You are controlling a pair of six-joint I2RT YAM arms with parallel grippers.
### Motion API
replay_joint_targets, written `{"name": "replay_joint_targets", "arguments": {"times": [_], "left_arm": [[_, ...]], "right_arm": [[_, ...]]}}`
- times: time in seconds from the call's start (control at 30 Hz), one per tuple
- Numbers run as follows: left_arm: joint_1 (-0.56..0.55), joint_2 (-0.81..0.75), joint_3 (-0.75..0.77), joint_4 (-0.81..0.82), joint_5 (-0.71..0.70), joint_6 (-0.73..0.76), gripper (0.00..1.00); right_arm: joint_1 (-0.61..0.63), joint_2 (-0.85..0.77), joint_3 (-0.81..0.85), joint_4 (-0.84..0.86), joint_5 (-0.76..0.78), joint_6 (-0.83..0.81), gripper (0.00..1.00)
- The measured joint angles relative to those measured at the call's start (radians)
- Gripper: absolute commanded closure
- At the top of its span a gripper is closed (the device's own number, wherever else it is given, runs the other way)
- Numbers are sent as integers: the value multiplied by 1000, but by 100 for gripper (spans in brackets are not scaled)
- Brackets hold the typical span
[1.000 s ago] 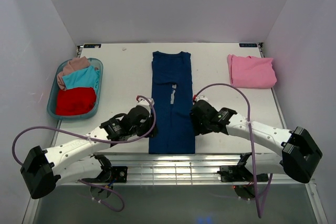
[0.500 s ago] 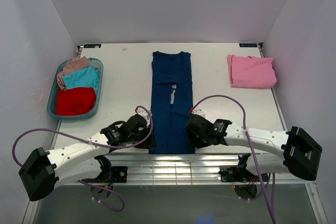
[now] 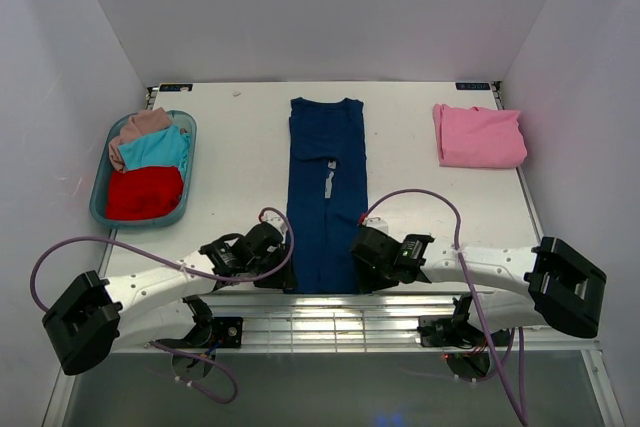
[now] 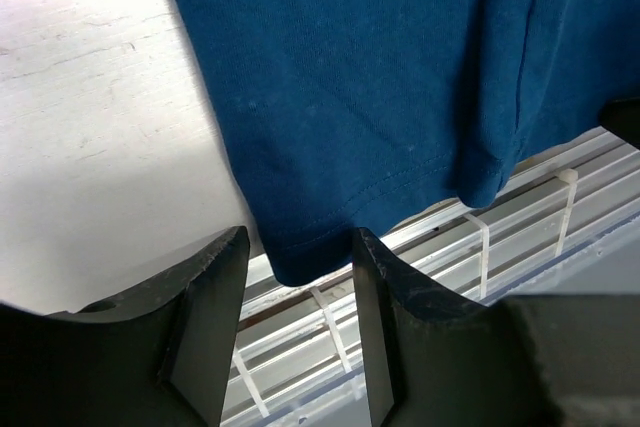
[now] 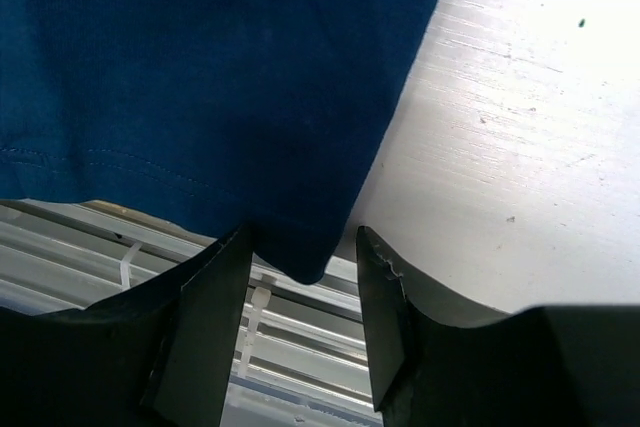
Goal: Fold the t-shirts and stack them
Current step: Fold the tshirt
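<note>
Well to the left of the navy t-shirt (image 3: pixel 327 187), a basket (image 3: pixel 97 192) holds the red tee (image 3: pixel 145 194), teal tee (image 3: pixel 158 150) and dusty-pink tee (image 3: pixel 142 124), none of them folded yet. The navy t-shirt lies as a long narrow strip down the middle of the counter (image 3: pixel 230 147). Its sides are turned in, its collar is at the far end, and its hem spills just over the near edge onto the wire rack (image 3: pixel 330 312). At its near-left hem corner the left gripper (image 4: pixel 298 242) is spread wide, with the corner between its fingers but not pinched. At the near-right corner the right gripper (image 5: pixel 302 237) stands the same way — spread, straddling cloth, gripping nothing. Well to the shirt's right, level with its collar end, the pink t-shirt (image 3: pixel 478 135) lies folded. The step in hand looks like taking the hem to fold it toward the collar. Done well, both would close together, deep enough to catch every layer, clear of the rack's wires, then lift level and travel evenly — otherwise the strip will likely skew.
</note>
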Motion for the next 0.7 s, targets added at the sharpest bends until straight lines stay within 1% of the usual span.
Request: {"name": "replay_joint_targets", "arguments": {"times": [0.1, 0.13, 0.2, 0.23, 0.33, 0.37, 0.4, 0.5, 0.53, 0.63, 0.7], "left_arm": [[0, 11, 0, 9, 8, -10, 45], [0, 14, 0, 13, 10, -14, 45], [0, 16, 0, 16, 13, -22, 48], [0, 17, 0, 15, 13, -25, 50], [0, 22, 0, 10, 13, -36, 56], [0, 26, 0, 7, 13, -41, 58], [0, 29, 2, 2, 13, -44, 62], [0, 43, 10, -16, 12, -56, 71], [0, 48, 13, -22, 11, -58, 77], [0, 61, 22, -41, 9, -60, 87], [0, 68, 34, -54, 5, -56, 88]], "right_arm": [[2, 8, 0, 17, -1, 2, 53], [2, 10, 0, 22, -1, 3, 57], [6, 18, 2, 32, -1, 6, 62], [8, 21, 3, 35, -1, 7, 67], [12, 28, 5, 42, -1, 12, 73], [13, 29, 5, 43, -1, 13, 74], [13, 30, 5, 44, -2, 15, 75], [14, 34, 5, 48, -4, 16, 88], [14, 36, 6, 51, -6, 16, 92], [14, 46, 19, 37, -8, 18, 92], [19, 51, 30, 20, -3, 18, 92]]}}
